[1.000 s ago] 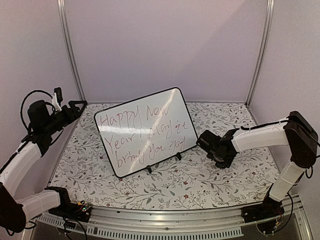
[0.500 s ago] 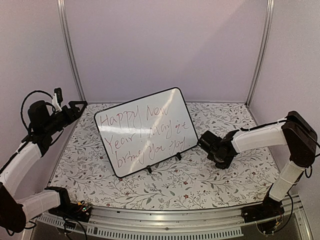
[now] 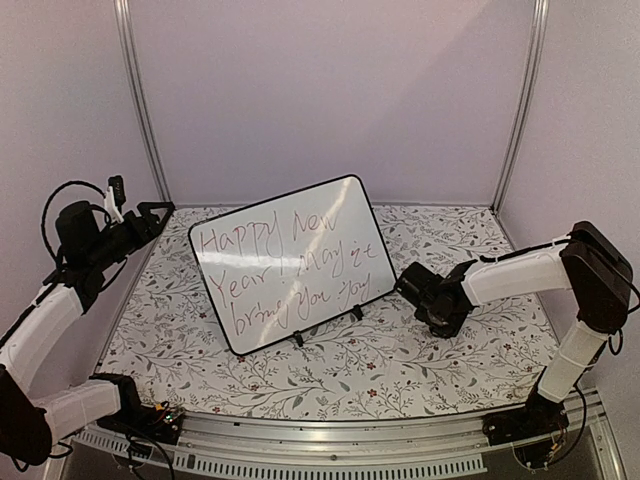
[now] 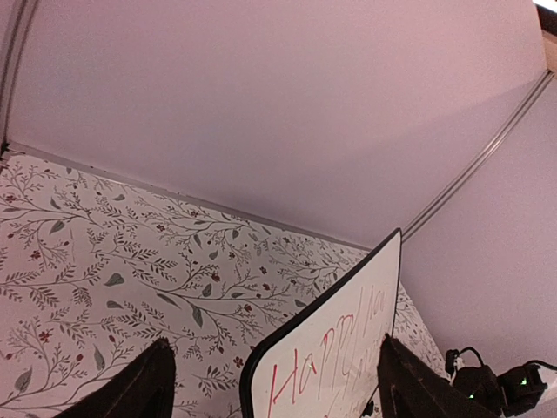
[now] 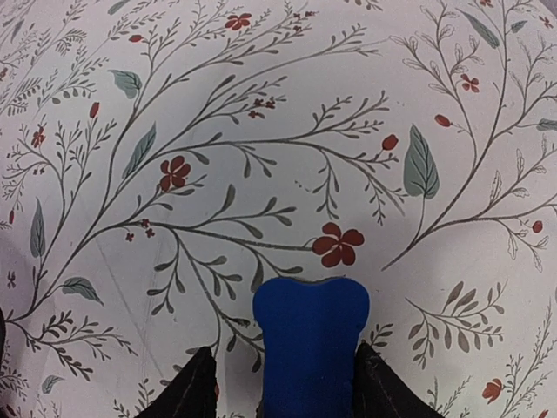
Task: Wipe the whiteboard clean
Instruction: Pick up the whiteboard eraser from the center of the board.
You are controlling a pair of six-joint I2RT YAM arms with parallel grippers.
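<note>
Large white rectangular whiteboard (image 3: 290, 265), black rim, red handwriting: stands tilted mid-table on the floral-print tabletop (image 3: 430, 365). Right gripper (image 5: 285, 370) is low near its right corner. Only the wrist view shows the small blue eraser block (image 5: 309, 340) between parted fingers, a gap on one side. Left gripper (image 3: 157, 211) is raised far left, jaws wide apart.

L arm (image 3: 45, 320): base at near-left, elbow low, forearm rising up and back along the left side. L gripper (image 3: 152, 210) raised, pointing inward to the right, jaws wide apart. R arm (image 3: 520, 268): elbow high at far right, forearm reaching left and slightly down. R gripper (image 5: 278, 366) low over the table, fingers (image 5: 196, 387) either side of blue eraser block (image 5: 311, 340), slight gap on one side.
</note>
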